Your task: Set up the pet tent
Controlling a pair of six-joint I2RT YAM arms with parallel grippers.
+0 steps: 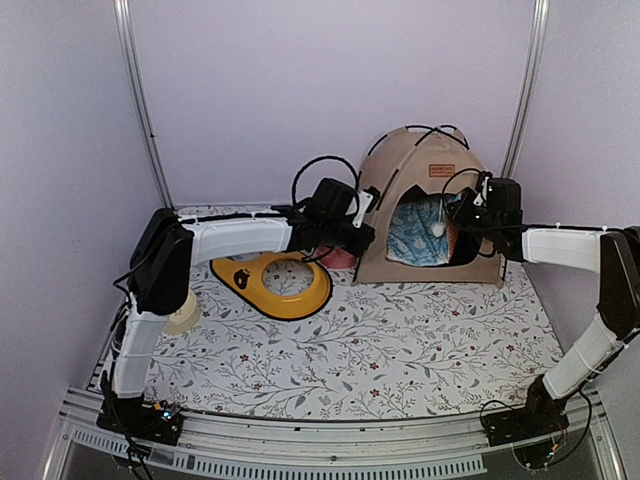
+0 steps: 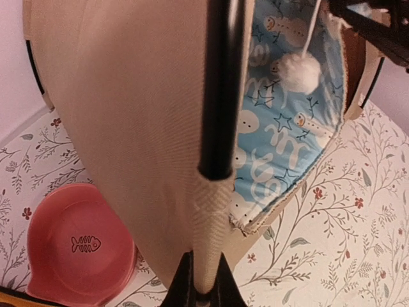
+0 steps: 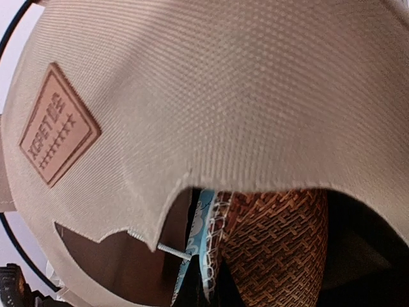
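Observation:
The tan pet tent (image 1: 425,200) stands at the back right with black poles crossed over its top and a brown label patch (image 1: 441,169). My left gripper (image 1: 362,235) is at its front left corner. In the left wrist view, my left gripper (image 2: 204,281) is shut on the tan webbing sleeve (image 2: 209,230) at the foot of a black pole (image 2: 220,89). The white pom-pom (image 2: 300,71) hangs in the opening before the blue cushion (image 2: 281,134). My right gripper (image 1: 470,215) is in the opening. In the right wrist view, my right gripper (image 3: 204,297) is shut on the cushion's edge (image 3: 211,243) under the canvas (image 3: 243,96).
The yellow feeder (image 1: 275,283) lies left of the tent, with a pink bowl (image 1: 340,258) between them; the bowl also shows in the left wrist view (image 2: 77,246). A cream round object (image 1: 183,312) sits by the left arm. Lilac walls close the back and sides.

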